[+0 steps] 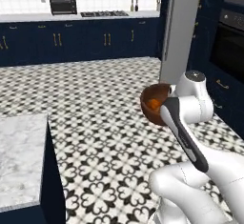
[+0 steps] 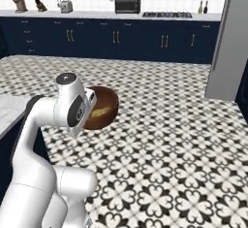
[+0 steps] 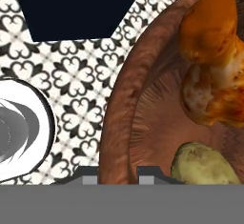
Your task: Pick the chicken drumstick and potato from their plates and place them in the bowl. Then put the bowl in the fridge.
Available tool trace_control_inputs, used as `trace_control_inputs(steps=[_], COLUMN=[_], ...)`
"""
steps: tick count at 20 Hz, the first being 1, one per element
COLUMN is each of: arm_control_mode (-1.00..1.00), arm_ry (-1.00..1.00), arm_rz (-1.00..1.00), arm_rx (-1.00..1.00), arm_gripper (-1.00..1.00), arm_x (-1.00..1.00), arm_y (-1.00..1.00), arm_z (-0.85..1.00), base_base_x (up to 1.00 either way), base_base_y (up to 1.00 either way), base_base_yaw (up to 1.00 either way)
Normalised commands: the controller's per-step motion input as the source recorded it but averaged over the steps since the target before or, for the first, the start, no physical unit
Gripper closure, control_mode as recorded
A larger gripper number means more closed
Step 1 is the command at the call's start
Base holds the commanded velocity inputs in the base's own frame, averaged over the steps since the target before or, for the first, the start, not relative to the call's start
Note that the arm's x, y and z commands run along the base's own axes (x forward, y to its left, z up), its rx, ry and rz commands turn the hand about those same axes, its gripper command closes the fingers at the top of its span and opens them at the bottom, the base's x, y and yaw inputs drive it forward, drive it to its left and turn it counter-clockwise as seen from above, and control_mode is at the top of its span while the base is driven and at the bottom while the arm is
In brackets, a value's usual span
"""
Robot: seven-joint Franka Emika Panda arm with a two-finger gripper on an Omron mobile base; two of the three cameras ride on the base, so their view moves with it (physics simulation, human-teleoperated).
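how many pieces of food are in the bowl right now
2: the chicken drumstick lies against the far wall of the bowl, the potato sits nearer the gripper. More might be hidden past the frame edge.

Reddish-brown bowl (image 3: 125, 123), orange drumstick (image 3: 214, 61), yellowish-tan potato (image 3: 202, 166), black-and-white floral floor tiles (image 1: 105, 137), navy cabinets (image 2: 116, 40).

Drumstick (image 3: 212, 61) and potato (image 3: 205, 166) in the bowl (image 3: 128, 108), bowl above the floor (image 1: 105, 123), fridge (image 1: 183, 27) behind it
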Motion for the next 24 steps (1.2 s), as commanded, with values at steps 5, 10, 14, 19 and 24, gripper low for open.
trace_control_inputs(steps=[5,10,14,19,24], arm_control_mode=[1.0,1.0,1.0,1.0,1.0], arm_ry=[0.0,0.0,0.0,0.0,0.0], arm_rz=[0.0,0.0,0.0,0.0,0.0], arm_rx=[0.0,0.0,0.0,0.0,0.0], arm_gripper=[1.0,1.0,1.0,1.0,1.0], arm_x=[0.0,0.0,0.0,0.0,0.0], arm_y=[0.0,0.0,0.0,0.0,0.0], arm_z=[0.0,0.0,0.0,0.0,0.0], base_base_x=[1.0,1.0,1.0,1.0,1.0], base_base_y=[0.0,-0.01,-0.02,-0.14,-0.17], base_base_yaw=[-0.09,-0.07,-0.02,0.0,0.0])
